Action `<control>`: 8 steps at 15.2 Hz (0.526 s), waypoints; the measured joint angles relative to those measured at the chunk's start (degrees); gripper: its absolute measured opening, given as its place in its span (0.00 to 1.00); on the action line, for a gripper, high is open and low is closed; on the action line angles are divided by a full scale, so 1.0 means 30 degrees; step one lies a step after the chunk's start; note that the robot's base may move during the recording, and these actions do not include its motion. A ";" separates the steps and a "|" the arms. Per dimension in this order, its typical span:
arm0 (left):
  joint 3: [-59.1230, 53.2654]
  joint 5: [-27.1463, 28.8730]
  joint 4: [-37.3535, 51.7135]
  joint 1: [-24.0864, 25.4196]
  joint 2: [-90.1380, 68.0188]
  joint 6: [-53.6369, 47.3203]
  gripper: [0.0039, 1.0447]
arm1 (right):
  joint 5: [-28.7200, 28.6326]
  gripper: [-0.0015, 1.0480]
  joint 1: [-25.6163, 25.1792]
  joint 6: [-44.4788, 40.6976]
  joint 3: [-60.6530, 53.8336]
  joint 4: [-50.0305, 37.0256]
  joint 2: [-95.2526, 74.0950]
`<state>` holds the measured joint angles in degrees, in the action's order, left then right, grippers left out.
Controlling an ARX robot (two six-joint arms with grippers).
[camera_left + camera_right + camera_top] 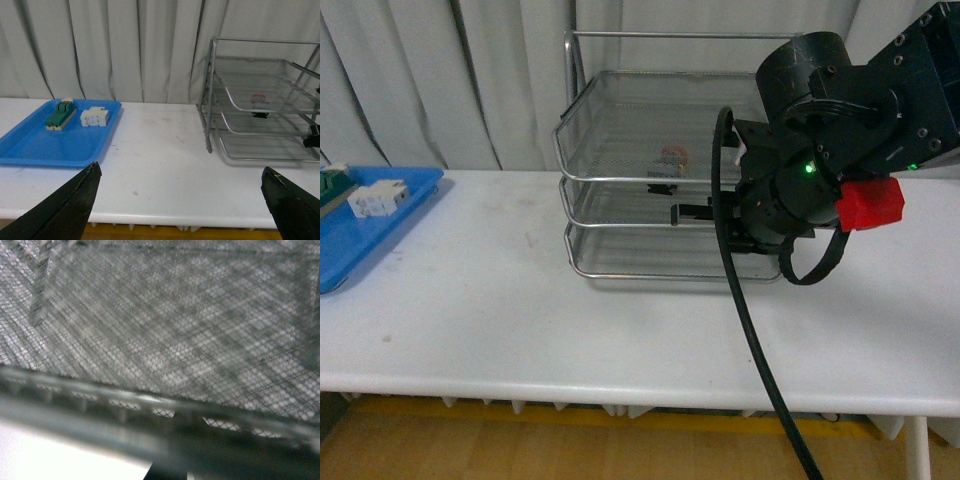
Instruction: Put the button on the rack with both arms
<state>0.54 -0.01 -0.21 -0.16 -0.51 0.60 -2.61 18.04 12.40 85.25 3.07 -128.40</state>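
The silver wire-mesh rack point(582, 215) stands at the back of the white table. The button point(672, 156), with its red cap and dark body, shows through the mesh of the upper tiers; which tier it rests on I cannot tell. My right gripper point(692, 213) is shut at the front rim of the rack's middle tray. The right wrist view is filled with blurred rack point(175, 340) mesh and rim. In the left wrist view my left gripper point(180, 167) hangs open over the table's front edge, far from the rack point(210, 100) and the button point(257, 97).
A flat blue tray point(360, 240) lies at the table's left end with a white block point(377, 198) and a green-and-cream switch point(61, 114). A black cable point(750, 330) hangs from the right arm across the table front. A curtain closes the back.
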 joint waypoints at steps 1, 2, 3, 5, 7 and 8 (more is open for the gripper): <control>0.0000 0.0007 0.0000 0.0000 0.0000 0.0007 0.94 | -0.0168 0.02 0.0117 0.0386 -0.0969 -0.0299 0.0663; 0.0000 0.0015 -0.0007 0.0000 0.0000 0.0007 0.94 | -0.0350 0.02 0.0262 0.0882 -0.2324 -0.0656 0.1821; 0.0000 0.0007 0.0000 0.0000 0.0007 0.0000 0.94 | -0.0583 0.02 0.0393 0.1188 -0.3453 -0.1035 0.3045; 0.0000 0.0007 -0.0007 0.0000 0.0000 0.0007 0.94 | -0.0933 0.02 0.0627 0.1734 -0.6054 -0.2069 0.5661; 0.0000 0.0007 0.0000 0.0000 0.0000 0.0007 0.94 | -0.1479 0.02 0.0481 0.2375 -0.9260 -0.3191 0.8612; 0.0000 0.0007 0.0000 0.0000 0.0000 0.0007 0.94 | -0.2237 0.02 -0.0051 0.2790 -1.0892 -0.3366 1.0761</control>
<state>0.54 0.01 -0.21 -0.16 -0.51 0.62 -9.32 17.89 20.78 52.58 -7.03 -96.12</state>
